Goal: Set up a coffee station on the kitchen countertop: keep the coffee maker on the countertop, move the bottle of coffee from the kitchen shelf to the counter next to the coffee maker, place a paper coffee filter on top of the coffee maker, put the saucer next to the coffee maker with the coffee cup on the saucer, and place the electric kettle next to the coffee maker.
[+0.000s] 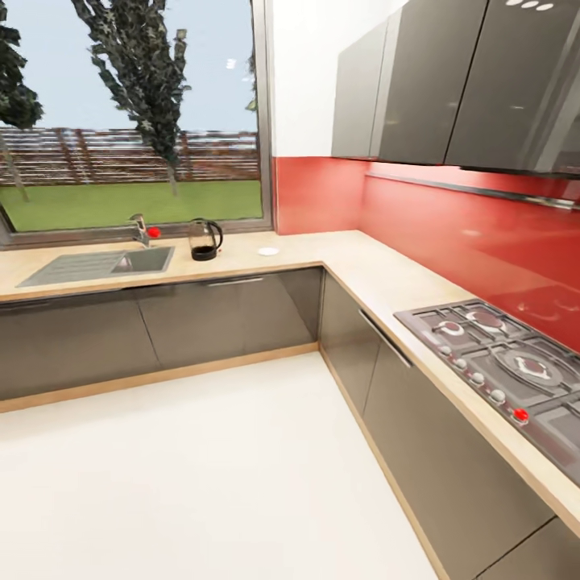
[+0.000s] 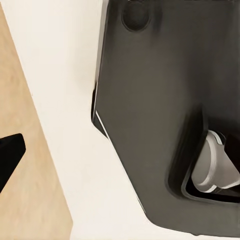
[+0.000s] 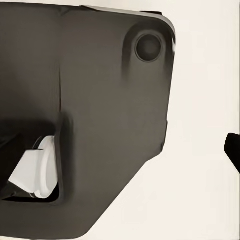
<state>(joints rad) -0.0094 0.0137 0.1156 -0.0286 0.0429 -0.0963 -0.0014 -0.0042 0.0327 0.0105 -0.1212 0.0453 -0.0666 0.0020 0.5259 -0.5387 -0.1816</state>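
The kitchen countertop [image 1: 354, 262] runs in an L under the window and along the red wall. On its far stretch stands the electric kettle [image 1: 205, 240], clear glass with a black base and handle. The saucer [image 1: 268, 251], a small flat white dish, lies just right of it. The coffee maker, bottle of coffee, kitchen shelf, paper coffee filter and coffee cup are out of view. In the left wrist view my left gripper's black fingertip [image 2: 9, 159] shows at the edge, over a light wooden surface. My right gripper's black fingertip [image 3: 234, 150] shows at the edge of its view, over floor. Nothing is between the fingers.
A grey sink [image 1: 105, 266] with a tap [image 1: 140, 229] is set in the counter left of the kettle. A gas hob [image 1: 499, 362] sits in the right run. Grey wall cabinets [image 1: 451, 80] hang above. White floor [image 1: 201, 467] lies between. My dark base [image 2: 160, 110] shows below the wrists.
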